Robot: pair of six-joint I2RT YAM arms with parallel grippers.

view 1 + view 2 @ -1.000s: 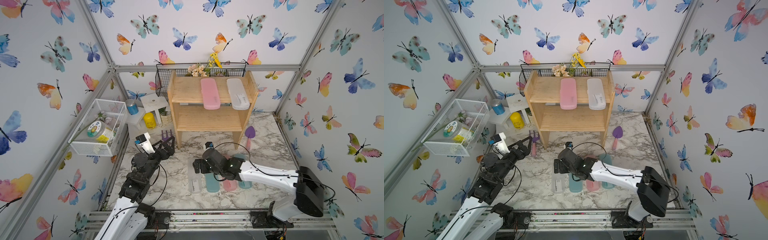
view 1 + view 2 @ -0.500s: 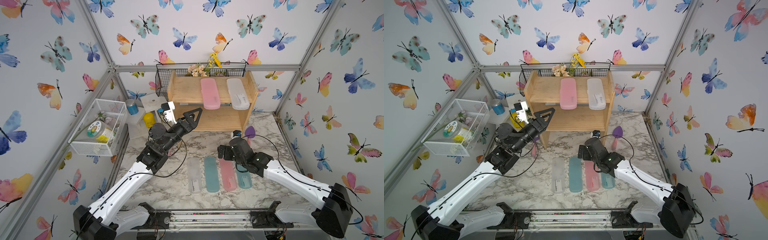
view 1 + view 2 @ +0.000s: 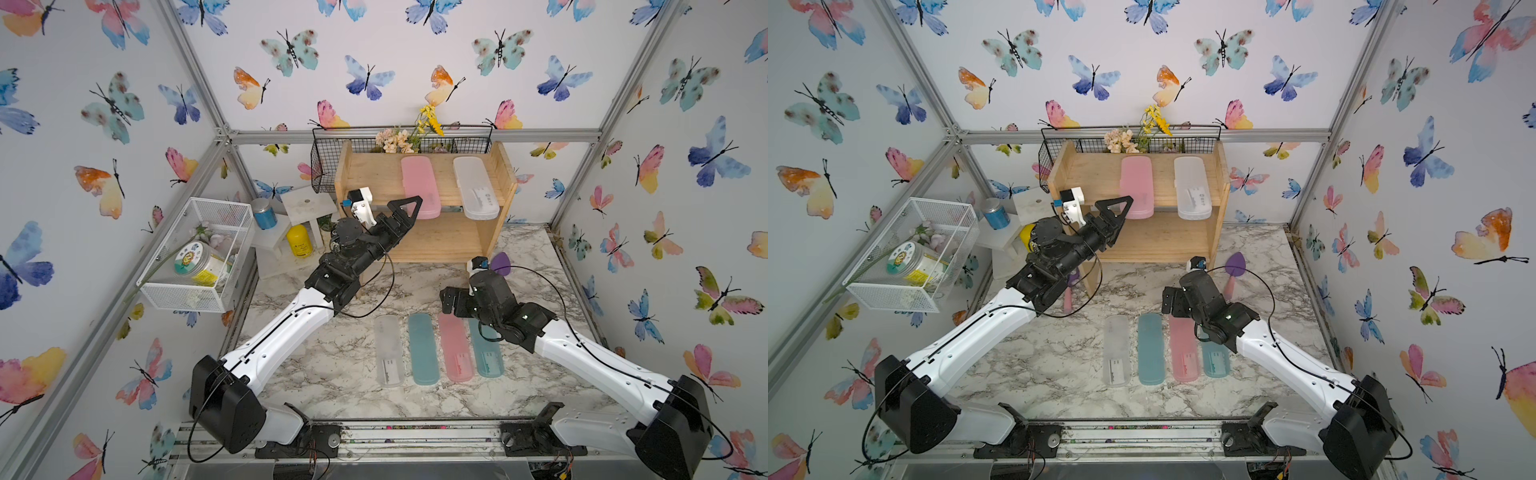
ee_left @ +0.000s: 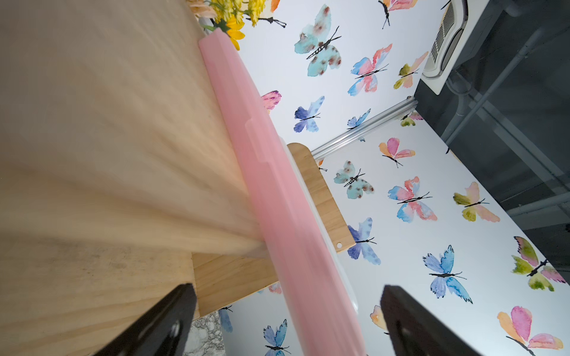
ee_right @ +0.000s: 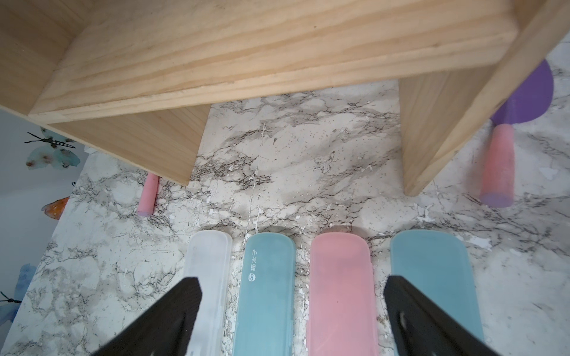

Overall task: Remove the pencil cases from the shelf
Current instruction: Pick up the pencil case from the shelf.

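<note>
A pink case (image 3: pixel 419 187) and a white case (image 3: pixel 476 187) are lying atop the shelf (image 3: pixel 374 178) at twelve o'clock. Four more cases (image 3: pixel 423 349) are lying at six.

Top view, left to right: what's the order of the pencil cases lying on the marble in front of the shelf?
In a top view: frosted white case → teal case → pink case → second teal case, its far end hidden under the right arm.

Pink case (image 4: pixel 277 200), wooden shelf (image 4: pixel 92 123), claw (image 4: pixel 287 291) — spread wide
</note>
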